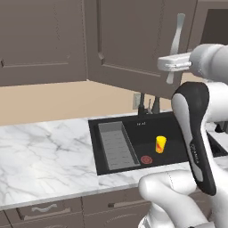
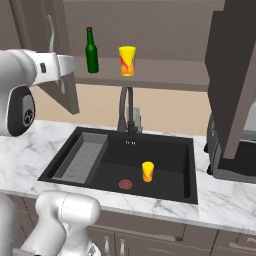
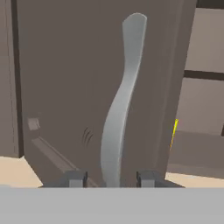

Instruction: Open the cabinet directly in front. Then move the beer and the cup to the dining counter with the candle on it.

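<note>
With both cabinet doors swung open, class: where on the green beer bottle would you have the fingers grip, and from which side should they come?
Grip the beer around its wide lower body, not the narrow neck, coming straight in from the front. It stands upright on the open cabinet shelf, with the cup apart to its right, so there looks to be room for a finger on either side.

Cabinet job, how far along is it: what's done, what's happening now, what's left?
Done: both cabinet doors hang swung out, so the beer and the cup show on the shelf.
In hand: the gripper sits at the left door's handle, the bar between its jaws; whether they pinch it I cannot tell.
Left: beer and cup both stand on the shelf, neither moved to the dining counter.
</note>
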### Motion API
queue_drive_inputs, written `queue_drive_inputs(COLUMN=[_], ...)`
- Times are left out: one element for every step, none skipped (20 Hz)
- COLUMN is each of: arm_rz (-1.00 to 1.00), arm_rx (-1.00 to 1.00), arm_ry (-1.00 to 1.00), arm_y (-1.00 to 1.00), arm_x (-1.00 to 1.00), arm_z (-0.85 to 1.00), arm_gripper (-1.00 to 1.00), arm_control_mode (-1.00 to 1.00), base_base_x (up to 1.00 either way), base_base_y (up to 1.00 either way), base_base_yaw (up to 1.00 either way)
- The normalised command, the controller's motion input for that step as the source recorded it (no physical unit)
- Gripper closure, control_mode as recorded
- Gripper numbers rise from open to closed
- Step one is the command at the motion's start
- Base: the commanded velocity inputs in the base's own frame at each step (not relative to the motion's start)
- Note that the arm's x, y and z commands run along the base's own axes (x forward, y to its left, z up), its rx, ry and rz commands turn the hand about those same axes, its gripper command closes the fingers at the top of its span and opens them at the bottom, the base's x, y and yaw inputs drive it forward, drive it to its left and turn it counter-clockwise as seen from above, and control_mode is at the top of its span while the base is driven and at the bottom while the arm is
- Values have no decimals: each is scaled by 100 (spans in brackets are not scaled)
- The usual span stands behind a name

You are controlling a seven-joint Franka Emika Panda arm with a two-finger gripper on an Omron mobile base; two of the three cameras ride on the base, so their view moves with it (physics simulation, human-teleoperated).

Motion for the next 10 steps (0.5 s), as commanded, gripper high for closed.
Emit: queue_drive_inputs(arm_rz=[0, 0, 0, 0, 0, 0, 0, 0, 0, 0], arm_rx=[10, 11, 12, 14, 15, 16, 16, 16, 17, 18], arm_ry=[0, 0, 0, 0, 0, 0, 0, 0, 0, 0], arm_y=[-27, -33, -40, -51, -59, -62, -61, -65, -70, -74], arm_x=[-69, -72, -75, -72, -70, -68, -63, -64, -68, -65], arm_z=[1, 0, 0, 7, 12, 9, 9, 10, 12, 13], arm_gripper=[-100, -100, -100, -100, -100, -100, -100, -100, -100, -100], arm_control_mode=[-100, -100, -100, -100, -100, -100, -100, -100, -100, -100], base_base_x=[0, 0, 0, 0, 0, 0, 0, 0, 0, 0], base_base_y=[0, 0, 0, 0, 0, 0, 0, 0, 0, 0], base_base_yaw=[0, 0, 0, 0, 0, 0, 0, 0, 0, 0])
